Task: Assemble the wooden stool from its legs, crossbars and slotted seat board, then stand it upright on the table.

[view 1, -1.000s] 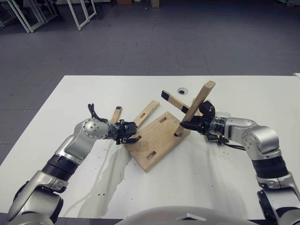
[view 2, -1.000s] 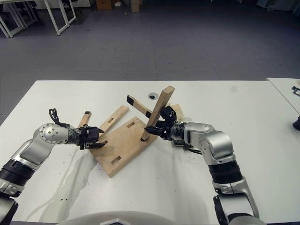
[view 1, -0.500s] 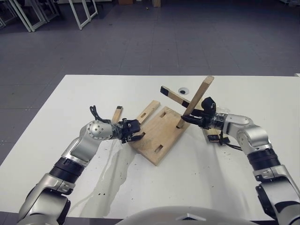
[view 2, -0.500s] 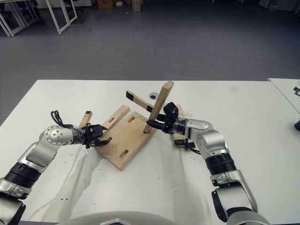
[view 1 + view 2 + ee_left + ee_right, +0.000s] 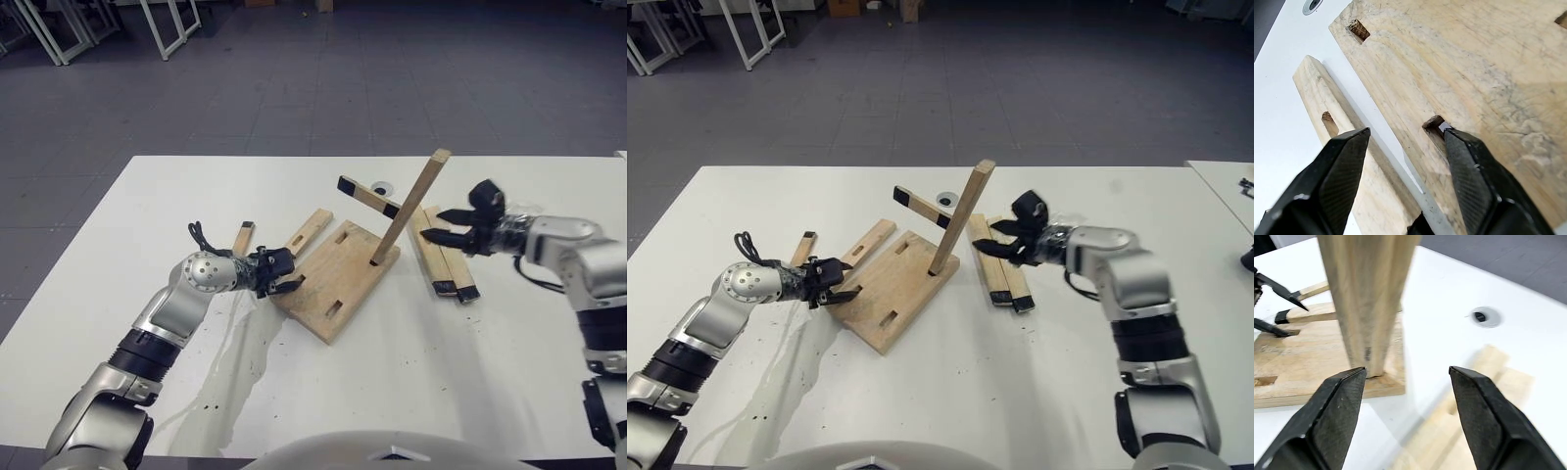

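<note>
Seat board (image 5: 338, 282) lies flat on the desk (image 5: 147, 215), slots up, set diagonally. One leg (image 5: 411, 208) stands in the slot at its far right corner, leaning, nothing gripping it. A crossbar (image 5: 367, 196) with a black tip sticks off that leg's upper part toward the left.

Just right of the board, two loose legs (image 5: 446, 259) lie side by side. At the board's far left edge lies another flat piece (image 5: 309, 232), with a short black-tipped stick (image 5: 243, 237) beyond it.

My left hand (image 5: 282, 279) sits at the board's left corner, fingers (image 5: 1342, 171) spread. One is over the flat piece and one on the board by a slot, clamping nothing that I can see. My right hand (image 5: 446, 226) hovers over the loose legs, fingers (image 5: 1342, 406) wide apart and empty, clear of the standing leg.

I judge this early in the leg-fitting step, with one leg in and three slots bare. Next move: raise the right hand up and away, then lower it onto one loose leg, close on it, and bring its end to an open slot while the left steadies the board. The standing leg looks loosely seated, so avoid bumping it.
</note>
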Available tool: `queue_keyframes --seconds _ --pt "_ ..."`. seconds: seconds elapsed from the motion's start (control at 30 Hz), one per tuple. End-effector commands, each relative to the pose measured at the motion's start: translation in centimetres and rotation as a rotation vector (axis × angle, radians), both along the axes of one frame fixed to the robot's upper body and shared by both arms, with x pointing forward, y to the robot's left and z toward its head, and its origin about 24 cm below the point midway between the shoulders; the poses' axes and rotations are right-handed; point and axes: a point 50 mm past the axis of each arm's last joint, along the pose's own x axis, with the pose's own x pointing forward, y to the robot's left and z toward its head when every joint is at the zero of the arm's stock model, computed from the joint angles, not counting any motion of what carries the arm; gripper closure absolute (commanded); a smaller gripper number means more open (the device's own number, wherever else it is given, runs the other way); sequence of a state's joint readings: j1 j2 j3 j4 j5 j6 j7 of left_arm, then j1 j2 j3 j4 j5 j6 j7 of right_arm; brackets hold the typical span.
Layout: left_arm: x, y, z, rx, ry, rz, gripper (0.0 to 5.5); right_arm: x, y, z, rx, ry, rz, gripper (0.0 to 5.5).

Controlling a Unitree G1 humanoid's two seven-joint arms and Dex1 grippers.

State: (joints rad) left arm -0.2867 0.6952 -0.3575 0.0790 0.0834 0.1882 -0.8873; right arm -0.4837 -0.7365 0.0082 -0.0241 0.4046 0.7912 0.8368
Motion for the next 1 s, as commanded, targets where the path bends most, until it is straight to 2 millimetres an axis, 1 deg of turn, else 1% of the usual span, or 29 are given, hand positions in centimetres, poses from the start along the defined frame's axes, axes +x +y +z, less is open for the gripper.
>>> queue_keyframes --seconds 0.03,0.1,0.13,0.17,0.2,0.23,0.27,0.3,0.33,0.37,0.4,0.43,0.47,0.5,0.53,0.57,0.63,0.67,0.7,0.73,0.77,0.8,0.83,0.9,0.97,1.0 --pt "-1.7 0.7 -3.2 0.059 0.138 0.030 2.70 2.7 -0.9 9.4 0.158 -0.370 -0.173 2.40" --pt "-1.8 0.5 -3.3 0.056 0.141 0.027 2.70 3.4 0.9 14.5 0.380 -0.545 -0.166 2.40" --pt "-1.7 0.3 -3.3 0.051 0.137 0.026 2.70 3.7 2.0 16.7 0.483 -0.614 -0.148 2.40" --pt "-1.5 0.2 -3.2 0.046 0.133 0.025 2.70 3.9 2.8 18.0 0.549 -0.650 -0.138 2.40" --pt "-1.4 0.0 -3.1 0.040 0.130 0.024 2.70 4.5 3.6 18.2 0.570 -0.647 -0.129 2.40" --pt "-1.2 -0.1 -3.0 0.039 0.127 0.021 2.70 5.3 4.4 16.9 0.543 -0.598 -0.121 2.40" --pt "-1.1 -0.1 -2.9 0.041 0.124 0.021 2.70 6.3 5.4 14.2 0.486 -0.505 -0.114 2.40" --pt "-1.0 0.0 -2.8 0.044 0.120 0.022 2.70 7.0 6.4 11.0 0.439 -0.393 -0.100 2.40" --pt "-0.9 0.0 -2.8 0.047 0.118 0.021 2.70 7.1 7.1 7.9 0.381 -0.293 -0.081 2.40" --pt "-0.7 0.0 -2.8 0.049 0.115 0.022 2.70 6.5 8.0 3.4 0.289 -0.149 -0.061 2.40" --pt "-0.6 -0.1 -2.7 0.050 0.113 0.023 2.70 5.5 8.4 0.2 0.222 -0.051 -0.045 2.40" --pt "-0.5 -0.1 -2.6 0.051 0.110 0.025 2.70 4.1 8.5 -2.5 0.179 0.050 -0.036 2.40" --pt "-0.4 -0.1 -2.6 0.052 0.108 0.028 2.70 3.4 8.4 -3.6 0.170 0.095 -0.044 2.40" --pt "-0.4 0.0 -2.7 0.052 0.110 0.034 2.70 3.4 8.2 -3.3 0.187 0.094 -0.063 2.40" --pt "-0.5 0.0 -2.8 0.052 0.115 0.036 2.70 4.0 8.0 -1.7 0.226 0.045 -0.086 2.40" --pt "-0.7 0.1 -2.9 0.051 0.121 0.039 2.70 4.6 7.9 0.3 0.270 -0.014 -0.104 2.40" --pt "-1.0 0.2 -3.1 0.050 0.130 0.047 2.70 5.6 7.0 6.1 0.395 -0.202 -0.156 2.40" --pt "-1.2 0.3 -3.0 0.047 0.134 0.054 2.70 5.5 6.2 9.1 0.467 -0.305 -0.185 2.40" --pt "-1.3 0.3 -2.9 0.041 0.141 0.067 2.70 5.1 5.4 11.3 0.529 -0.386 -0.209 2.40" --pt "-1.5 0.4 -2.8 0.031 0.155 0.090 2.70 4.5 4.4 12.7 0.573 -0.446 -0.249 2.40" --pt "-1.8 0.6 -2.8 0.012 0.179 0.148 2.70 3.9 3.3 13.1 0.589 -0.480 -0.309 2.40" --pt "-2.2 0.8 -3.0 0.006 0.210 0.210 2.70 3.3 2.2 12.5 0.584 -0.481 -0.367 2.40" --pt "-2.7 0.9 -3.2 -0.001 0.244 0.284 2.70 2.8 1.3 11.5 0.570 -0.463 -0.423 2.40" --pt "-3.5 0.6 -3.7 -0.041 0.310 0.452 2.70 1.5 0.0 7.8 0.450 -0.384 -0.515 2.40" --pt "-3.9 -0.3 -4.3 -0.098 0.351 0.598 2.70 -0.5 -0.2 3.0 0.280 -0.253 -0.551 2.40" --pt "-3.9 -0.7 -4.5 -0.121 0.357 0.653 2.70 -1.4 -0.1 1.0 0.207 -0.195 -0.550 2.40"
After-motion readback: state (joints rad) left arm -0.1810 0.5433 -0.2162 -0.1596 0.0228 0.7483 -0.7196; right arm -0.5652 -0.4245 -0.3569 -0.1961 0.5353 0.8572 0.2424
